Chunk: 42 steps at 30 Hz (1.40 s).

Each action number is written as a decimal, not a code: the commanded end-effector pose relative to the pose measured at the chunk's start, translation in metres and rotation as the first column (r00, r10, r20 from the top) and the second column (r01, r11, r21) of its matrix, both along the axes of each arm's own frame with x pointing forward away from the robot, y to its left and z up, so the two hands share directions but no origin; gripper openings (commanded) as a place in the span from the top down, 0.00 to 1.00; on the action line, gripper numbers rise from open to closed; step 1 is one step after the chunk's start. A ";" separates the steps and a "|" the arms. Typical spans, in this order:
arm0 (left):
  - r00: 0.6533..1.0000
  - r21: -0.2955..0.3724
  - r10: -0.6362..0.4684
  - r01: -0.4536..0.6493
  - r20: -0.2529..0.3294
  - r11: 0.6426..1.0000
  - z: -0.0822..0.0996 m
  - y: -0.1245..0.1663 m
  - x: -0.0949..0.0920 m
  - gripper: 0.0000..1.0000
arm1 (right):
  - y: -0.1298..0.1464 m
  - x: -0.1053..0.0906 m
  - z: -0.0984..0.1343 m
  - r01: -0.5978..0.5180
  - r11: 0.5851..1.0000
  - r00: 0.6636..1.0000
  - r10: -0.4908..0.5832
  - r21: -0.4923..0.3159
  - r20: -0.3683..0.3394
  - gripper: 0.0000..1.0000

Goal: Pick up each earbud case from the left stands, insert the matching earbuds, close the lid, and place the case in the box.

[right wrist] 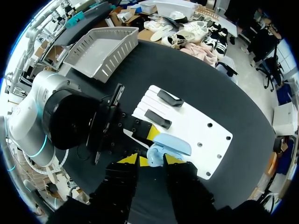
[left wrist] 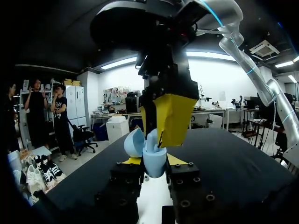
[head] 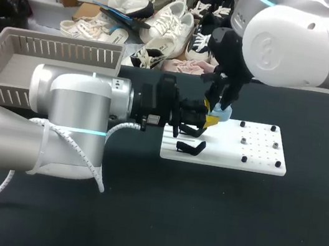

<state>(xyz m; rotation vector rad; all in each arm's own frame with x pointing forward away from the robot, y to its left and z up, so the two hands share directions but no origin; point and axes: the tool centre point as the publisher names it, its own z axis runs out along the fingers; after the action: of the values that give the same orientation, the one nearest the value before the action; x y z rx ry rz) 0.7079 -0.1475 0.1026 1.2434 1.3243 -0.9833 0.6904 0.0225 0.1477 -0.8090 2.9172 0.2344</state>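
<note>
The jaws of the left gripper (left wrist: 154, 160) are clenched on the body of the pale blue case (left wrist: 154, 165) from two sides, and it is held aloft over the near end of the white board (head: 259, 161). The right gripper (right wrist: 150, 161) is not closed on anything.

The case is held upright with its mouth turned upward, and its lid (left wrist: 134, 142) is swung open to one side. The right gripper is placed directly above that mouth, in line with the case's long axis, so it is judged the nearer one for seating an earbud or pressing the lid down. A straight descent along that axis would be called for. An earbud can be made out at the case's mouth. The grey box (head: 10, 65) is found well apart, on the left arm's side.
</note>
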 end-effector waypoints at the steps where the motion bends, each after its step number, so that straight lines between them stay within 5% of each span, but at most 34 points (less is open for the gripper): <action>1: 1.000 -0.001 0.003 -0.003 0.001 1.000 0.000 0.000 -0.001 1.00 | 0.000 -0.002 -0.001 0.003 1.000 1.000 -0.003 -0.006 -0.002 0.70; 24: 1.000 -0.001 0.003 -0.003 0.001 1.000 0.000 0.000 -0.001 1.00 | -0.005 0.001 0.014 0.022 1.000 0.999 -0.023 0.011 0.035 0.65; 34: 1.000 -0.001 0.003 -0.003 0.001 1.000 0.000 0.000 -0.001 1.00 | -0.019 0.039 0.030 0.111 0.992 0.990 -0.116 0.056 0.084 0.64; 42: 1.000 -0.001 0.003 -0.003 0.001 1.000 0.000 0.000 -0.001 1.00 | -0.024 0.061 0.022 0.149 0.987 0.986 -0.153 0.054 0.072 0.63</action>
<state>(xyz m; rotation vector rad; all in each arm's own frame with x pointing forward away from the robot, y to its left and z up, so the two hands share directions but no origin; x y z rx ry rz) 0.7078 -0.1477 0.1026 1.2435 1.3243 -0.9837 0.7420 -0.0037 0.1735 -0.5694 2.8558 0.2543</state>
